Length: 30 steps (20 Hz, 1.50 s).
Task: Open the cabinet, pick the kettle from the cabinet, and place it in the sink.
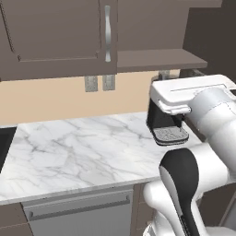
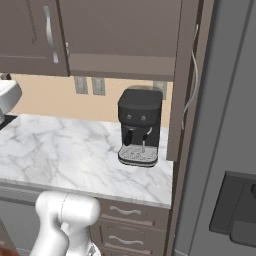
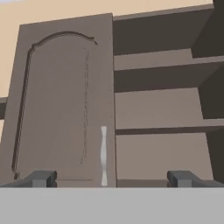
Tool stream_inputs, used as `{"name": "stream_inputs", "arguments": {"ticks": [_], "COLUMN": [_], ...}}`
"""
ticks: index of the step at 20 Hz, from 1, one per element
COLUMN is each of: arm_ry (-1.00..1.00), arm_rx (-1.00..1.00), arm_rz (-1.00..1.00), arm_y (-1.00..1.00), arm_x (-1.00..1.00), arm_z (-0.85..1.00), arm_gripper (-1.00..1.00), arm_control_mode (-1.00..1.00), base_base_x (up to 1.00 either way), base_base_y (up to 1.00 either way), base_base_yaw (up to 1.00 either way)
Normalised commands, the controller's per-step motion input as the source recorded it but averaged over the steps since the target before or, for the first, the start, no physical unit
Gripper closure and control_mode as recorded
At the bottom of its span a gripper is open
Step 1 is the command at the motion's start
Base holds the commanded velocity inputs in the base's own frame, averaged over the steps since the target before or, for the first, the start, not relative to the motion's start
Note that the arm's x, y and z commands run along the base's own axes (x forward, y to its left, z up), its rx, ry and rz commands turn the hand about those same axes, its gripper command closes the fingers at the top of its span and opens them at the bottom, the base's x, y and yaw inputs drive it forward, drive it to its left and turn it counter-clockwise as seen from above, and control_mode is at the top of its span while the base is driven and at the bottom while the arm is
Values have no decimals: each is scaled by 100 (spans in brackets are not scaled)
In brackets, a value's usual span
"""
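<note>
Cabinet (image 3: 65,100) straight ahead of the pincer (image 3: 112,178) in the hand view: left door shut, framed panel with an arched top and a vertical silver handle (image 3: 103,155) near its right edge. Right half open, with brown inner shelves (image 3: 162,129) laid bare and nothing visible on them. No kettle to be made out in the open compartment from this angle. Pincer spread wide, fingertips (image 3: 41,178) far apart at the bottom of the hand view, gripping nothing; left tip below the shut door, right tip below the open compartment, handle between them and nearer the left.

From the left base view, same cabinet hung above the bench (image 1: 83,152), shut door (image 1: 55,32) with its curved handle at the right side, open underside of the shelf beside it. From the right base view, swung-out right door (image 2: 186,80) seen edge-on, reaching down beside a black coffee machine (image 2: 140,127) on the marble bench. Two wall outlets (image 1: 99,83) on the beige wall under the cabinet. Sink (image 1: 4,145) just a black sliver at the far left edge of the bench. Grey front with a bar handle (image 1: 78,209) below the bench.
</note>
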Motion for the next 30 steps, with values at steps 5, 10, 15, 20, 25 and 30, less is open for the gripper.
{"name": "stream_inputs", "arguments": {"ticks": [5, 10, 15, 20, 25, 30], "arm_ry": [0, 0, 0, 0, 0, 0], "arm_rx": [-3, -1, -3, -2, -1, -1], "arm_rz": [0, 0, 0, 0, 0, 0], "arm_y": [3, 16, 22, 11, 2, 12], "arm_x": [34, 27, 30, 36, 43, 46], "arm_z": [0, 0, 0, 0, 0, 0], "arm_gripper": [-100, -100, -100, -100, -100, -100], "arm_control_mode": [-100, -100, -100, -100, -100, -100], "base_base_x": [0, 0, 0, 0, 0, 0], "base_base_y": [0, 0, 0, 0, 0, 0], "base_base_yaw": [0, 0, 0, 0, 0, 0]}}
